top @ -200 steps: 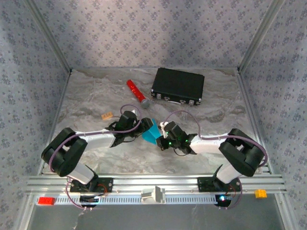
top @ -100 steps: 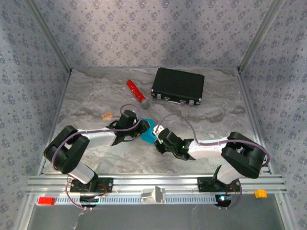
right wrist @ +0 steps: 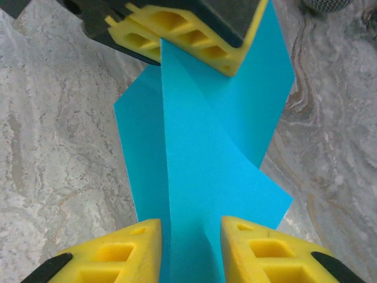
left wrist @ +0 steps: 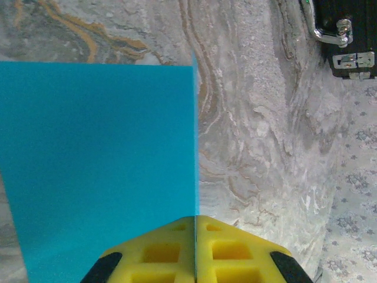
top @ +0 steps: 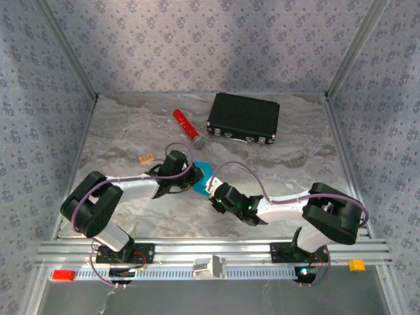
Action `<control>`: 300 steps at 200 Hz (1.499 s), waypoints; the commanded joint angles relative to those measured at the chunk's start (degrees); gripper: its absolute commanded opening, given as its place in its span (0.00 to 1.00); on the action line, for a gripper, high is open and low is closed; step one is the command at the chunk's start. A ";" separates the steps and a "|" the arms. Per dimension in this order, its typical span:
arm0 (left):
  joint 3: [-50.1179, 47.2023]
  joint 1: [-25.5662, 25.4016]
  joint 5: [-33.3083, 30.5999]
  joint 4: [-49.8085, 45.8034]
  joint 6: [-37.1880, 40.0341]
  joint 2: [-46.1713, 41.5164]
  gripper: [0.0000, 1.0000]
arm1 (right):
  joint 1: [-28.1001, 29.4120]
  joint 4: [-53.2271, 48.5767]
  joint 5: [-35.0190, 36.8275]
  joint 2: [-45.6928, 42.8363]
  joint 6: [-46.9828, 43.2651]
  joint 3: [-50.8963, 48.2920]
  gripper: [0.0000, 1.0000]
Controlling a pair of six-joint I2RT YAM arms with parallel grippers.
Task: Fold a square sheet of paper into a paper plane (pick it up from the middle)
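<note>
While your left gripper point(left wrist: 195, 221) is clamping the square sheet of paper point(left wrist: 100, 159) aloft at mid-table, near of the red cylinder point(top: 188, 128), your right gripper point(right wrist: 190, 227) is straddling it, jaws apart. Folding is apparently only beginning, no dart shape yet.

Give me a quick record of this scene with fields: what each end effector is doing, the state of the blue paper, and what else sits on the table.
left end effector: shut, clamping an edge of the blue paper
right end effector: open, one finger on each side of the paper, with gaps
blue paper: creased, held between the two arms
black case: closed, at the far side of the table
red cylinder: lying just left of the case
small tan block: on the table, left of the end effectors
</note>
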 commanded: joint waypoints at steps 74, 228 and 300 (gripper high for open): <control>1.21 0.68 1.21 -0.31 -0.14 0.37 0.07 | 2.48 3.44 7.55 2.22 -5.00 0.25 0.26; 1.40 0.87 1.03 -0.72 0.33 0.38 0.15 | 0.25 1.09 1.78 2.96 1.16 1.26 0.05; -0.40 1.38 -7.72 -9.69 3.02 -10.59 0.73 | -9.05 -1.43 -20.40 5.17 13.51 3.37 0.03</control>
